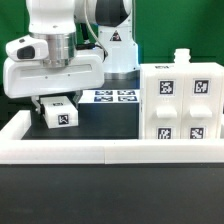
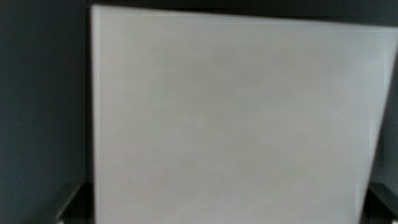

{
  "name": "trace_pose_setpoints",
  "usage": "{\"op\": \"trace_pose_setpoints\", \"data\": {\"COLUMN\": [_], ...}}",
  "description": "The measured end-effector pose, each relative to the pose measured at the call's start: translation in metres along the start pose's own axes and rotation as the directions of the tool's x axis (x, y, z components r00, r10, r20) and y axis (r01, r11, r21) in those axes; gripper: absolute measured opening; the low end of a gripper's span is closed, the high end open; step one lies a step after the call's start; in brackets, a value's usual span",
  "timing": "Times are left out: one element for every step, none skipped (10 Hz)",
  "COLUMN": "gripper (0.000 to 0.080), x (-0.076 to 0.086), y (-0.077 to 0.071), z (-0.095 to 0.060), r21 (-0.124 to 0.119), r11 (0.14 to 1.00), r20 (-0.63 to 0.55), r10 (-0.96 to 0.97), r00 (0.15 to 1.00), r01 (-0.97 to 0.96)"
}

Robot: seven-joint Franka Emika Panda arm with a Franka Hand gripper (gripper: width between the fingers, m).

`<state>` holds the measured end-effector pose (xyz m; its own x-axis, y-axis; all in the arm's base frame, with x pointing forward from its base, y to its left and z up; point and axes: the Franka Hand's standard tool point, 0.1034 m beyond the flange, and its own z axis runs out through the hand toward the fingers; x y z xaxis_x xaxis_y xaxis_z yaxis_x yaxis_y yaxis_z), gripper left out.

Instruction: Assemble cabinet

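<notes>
The large white cabinet body (image 1: 180, 105), with several tags on its face and a small knob on top, stands at the exterior view's right. A small white cabinet part (image 1: 60, 115) with two tags sits between the fingers of my gripper (image 1: 58, 103) at the exterior view's left, low by the black table; I cannot tell if it touches the table. In the wrist view the part's plain white face (image 2: 231, 110) fills almost the whole picture, and my gripper (image 2: 222, 212) has a dark finger (image 2: 66, 205) against each side edge.
The long low white border wall (image 1: 100, 152) runs along the front and up the left side. The marker board (image 1: 115, 97) lies flat on the table behind, near the arm's base.
</notes>
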<state>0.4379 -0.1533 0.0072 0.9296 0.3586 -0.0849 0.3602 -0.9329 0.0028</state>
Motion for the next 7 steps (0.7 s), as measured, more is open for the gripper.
{"op": "trace_pose_setpoints", "data": {"gripper": [0.0562, 0.0562, 0.0562, 0.0562, 0.0563, 0.0563, 0.0563], "x": [0.002, 0.007, 0.012, 0.018, 0.026, 0.034, 0.042], "y": [-0.003, -0.014, -0.026, -0.041, -0.056, -0.068, -0.082], "z": [-0.003, -0.014, -0.028, -0.044, -0.061, -0.077, -0.094], "r21": [-0.004, -0.014, -0.015, -0.004, 0.013, 0.018, 0.031], "r11": [1.0, 1.0, 1.0, 1.0, 1.0, 1.0, 0.999], "r20": [-0.006, -0.025, -0.037, -0.037, -0.027, -0.032, -0.022], "r10": [0.0, -0.016, -0.019, -0.009, 0.003, 0.011, 0.041], "r00": [1.0, 1.0, 0.999, 0.999, 1.0, 0.999, 0.999], "r01": [0.0, 0.016, 0.018, 0.009, -0.002, -0.011, -0.04]}}
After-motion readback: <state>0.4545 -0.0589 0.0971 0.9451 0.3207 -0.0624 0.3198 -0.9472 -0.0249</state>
